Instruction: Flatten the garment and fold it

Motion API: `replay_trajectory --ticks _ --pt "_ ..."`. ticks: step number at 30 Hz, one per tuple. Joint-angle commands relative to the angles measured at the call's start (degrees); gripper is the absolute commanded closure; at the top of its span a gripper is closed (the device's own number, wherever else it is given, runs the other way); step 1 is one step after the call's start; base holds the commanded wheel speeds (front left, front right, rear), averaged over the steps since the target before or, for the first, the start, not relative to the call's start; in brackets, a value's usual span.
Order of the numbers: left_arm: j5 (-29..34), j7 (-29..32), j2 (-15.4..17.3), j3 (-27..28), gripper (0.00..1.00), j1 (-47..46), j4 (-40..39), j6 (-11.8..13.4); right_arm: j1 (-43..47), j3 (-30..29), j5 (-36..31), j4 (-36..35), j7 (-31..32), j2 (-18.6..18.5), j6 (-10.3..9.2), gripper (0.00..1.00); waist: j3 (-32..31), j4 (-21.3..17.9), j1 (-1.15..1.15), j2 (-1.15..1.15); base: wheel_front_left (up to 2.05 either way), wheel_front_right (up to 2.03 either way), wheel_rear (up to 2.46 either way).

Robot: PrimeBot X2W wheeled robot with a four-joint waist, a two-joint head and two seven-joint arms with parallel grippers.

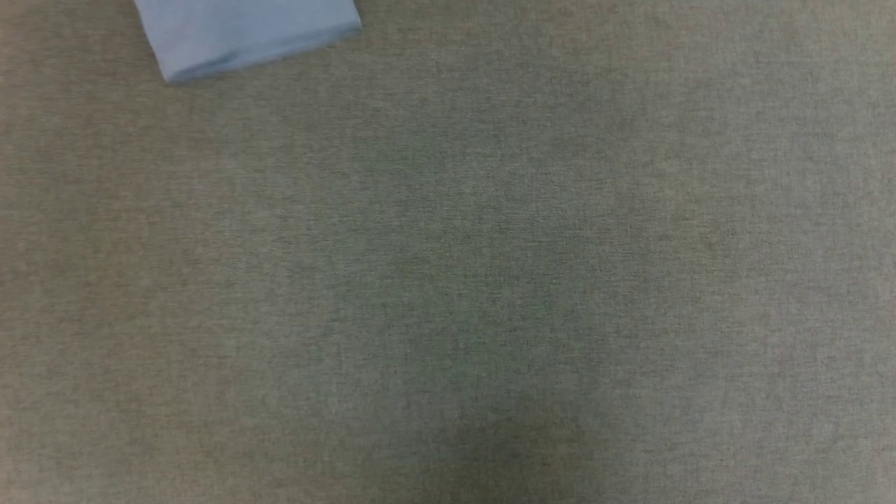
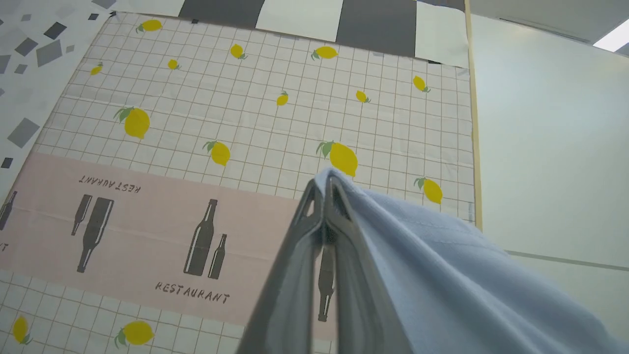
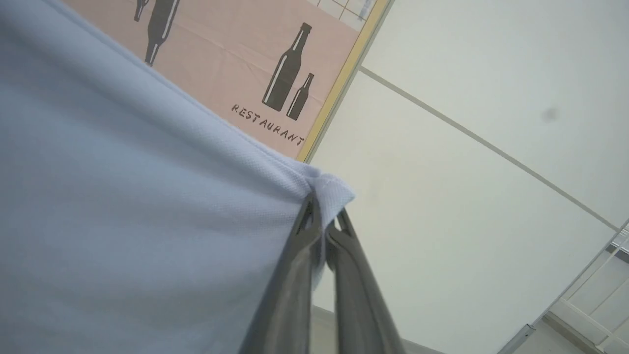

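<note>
The garment (image 1: 245, 31) is light blue cloth; one hemmed corner of it shows at the top left of the head view, above the grey-green table cover (image 1: 490, 280). In the left wrist view my left gripper (image 2: 325, 184) is shut on an edge of the garment (image 2: 442, 265), which drapes away to the lower right. In the right wrist view my right gripper (image 3: 322, 206) is shut on a corner of the garment (image 3: 123, 196), whose cloth spreads taut across the left half. Both grippers are raised, pointing toward the wall.
A wall hanging (image 2: 245, 123) with lemons on a grid and a pink band marked RESTAURANT with dark bottles stands behind. Beside it are white wall panels (image 3: 467, 196). A ceiling light (image 2: 612, 39) shows at the upper right.
</note>
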Motion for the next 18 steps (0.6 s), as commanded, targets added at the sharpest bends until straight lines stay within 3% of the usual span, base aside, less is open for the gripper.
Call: replay_trajectory --ticks 1,7,13,18 --pt "0.3 -1.1 0.7 0.6 1.0 -1.0 0.6 -0.4 -0.4 -0.4 -0.7 0.9 -1.3 0.1 -0.11 1.0 0.7 -0.8 -0.01 0.37 0.0 0.0 0.0" --pt "0.7 -2.4 1.4 -1.5 1.0 8.2 7.2 -4.1 7.7 1.0 0.3 5.5 -6.2 0.9 -0.11 1.0 -3.9 0.8 -0.01 0.37 0.0 0.0 0.0" --pt "0.2 -2.2 0.7 -4.7 1.0 28.1 12.7 -6.6 26.7 2.9 7.0 6.8 -8.4 0.7 -0.11 1.0 -11.9 3.0 -0.01 0.37 0.0 0.0 0.0" --pt "-3.1 2.8 0.1 -6.7 1.0 47.7 12.2 -7.6 45.0 3.1 14.3 3.7 -7.2 0.5 -0.11 1.0 -19.2 4.5 -0.01 0.37 0.0 0.0 0.0"
